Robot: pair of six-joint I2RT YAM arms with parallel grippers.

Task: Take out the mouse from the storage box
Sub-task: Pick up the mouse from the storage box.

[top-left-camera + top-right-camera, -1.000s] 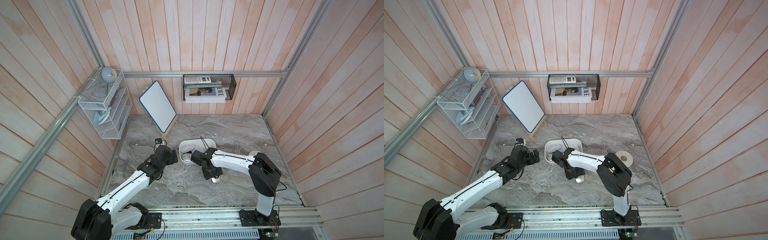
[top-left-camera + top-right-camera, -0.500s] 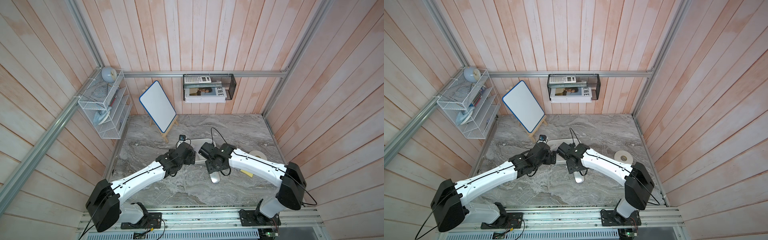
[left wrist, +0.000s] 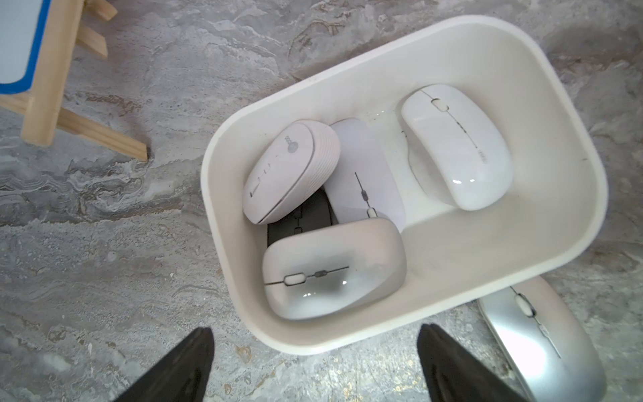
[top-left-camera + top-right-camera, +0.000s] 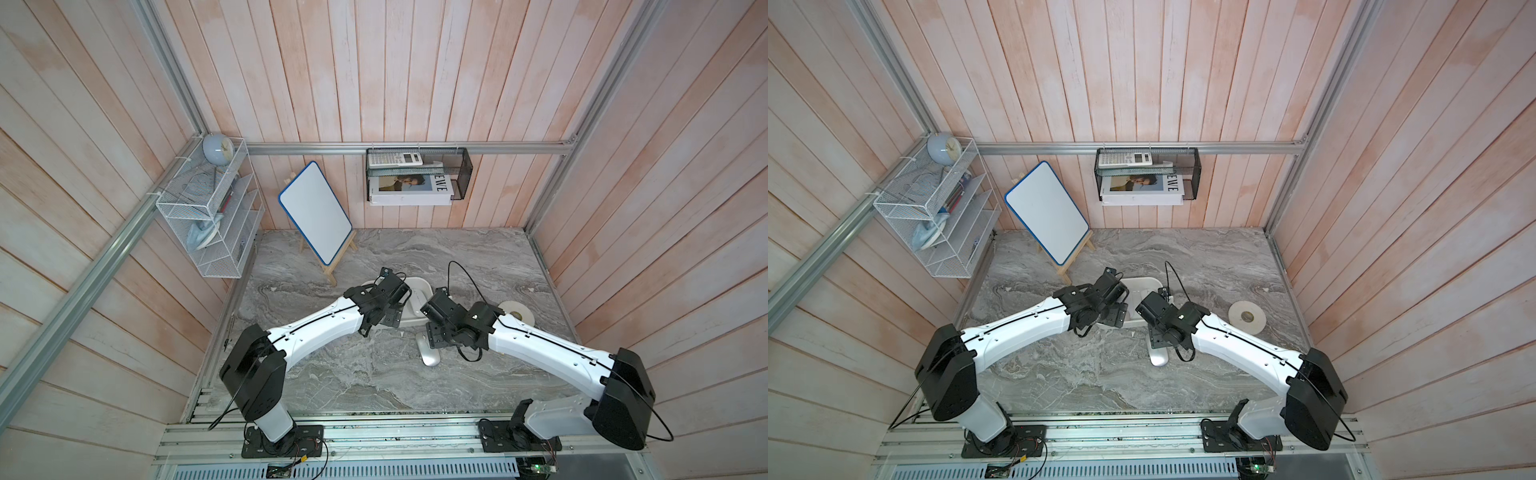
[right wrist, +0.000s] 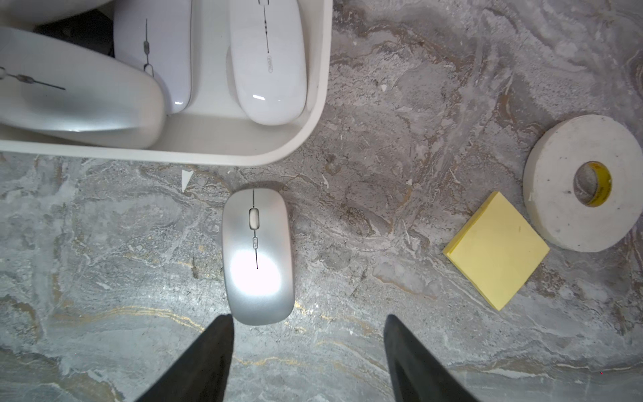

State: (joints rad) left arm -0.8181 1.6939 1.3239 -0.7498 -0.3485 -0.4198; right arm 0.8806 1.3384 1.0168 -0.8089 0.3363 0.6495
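Now that the right gripper (image 5: 308, 320) has opened, the silver mouse (image 5: 257, 257) lies free beside the storage box (image 5: 208, 156); the left gripper (image 3: 315, 330) arrives, open.

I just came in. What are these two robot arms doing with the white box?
The robot is emptying the white storage box. One silver mouse already lies on the marble table beside the box. The right claw hangs open next to it, holding nothing. The left claw is open over the box's edge, also empty. At least four more mice lie in the box.
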